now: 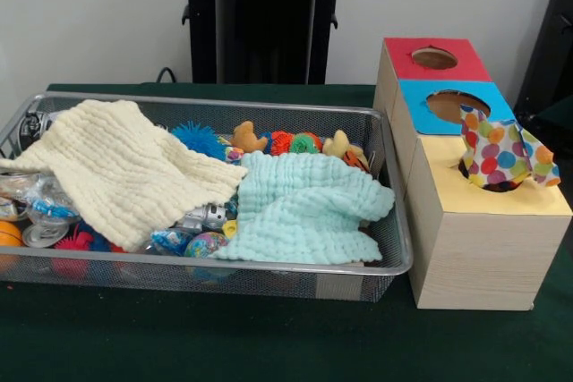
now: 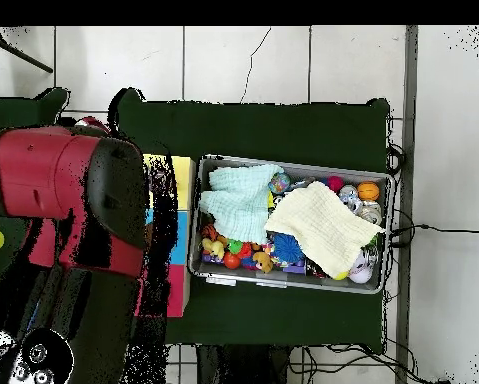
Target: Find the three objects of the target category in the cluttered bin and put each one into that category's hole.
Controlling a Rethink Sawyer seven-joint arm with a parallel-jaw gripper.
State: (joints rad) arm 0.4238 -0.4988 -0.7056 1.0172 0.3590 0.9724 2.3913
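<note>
On the green table (image 1: 269, 346) we see the bin (image 1: 394, 248) at frame left, cream cloth (image 1: 125, 167) and mint cloth (image 1: 304, 207) inside, a dotted cloth (image 1: 501, 154) in the box's (image 1: 483, 248) yellow hole at right; gripper unseen.

The red and black arm (image 2: 68, 200) covers most of the box; beside it the wire bin (image 2: 293, 283) holds a mint cloth (image 2: 238, 200), a cream cloth (image 2: 323, 222) and what seem small toys.

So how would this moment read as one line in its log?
bin: two cloths over toys | yellow hole: polka-dot cloth stuck in | arm: above box | tool: unseen
</note>
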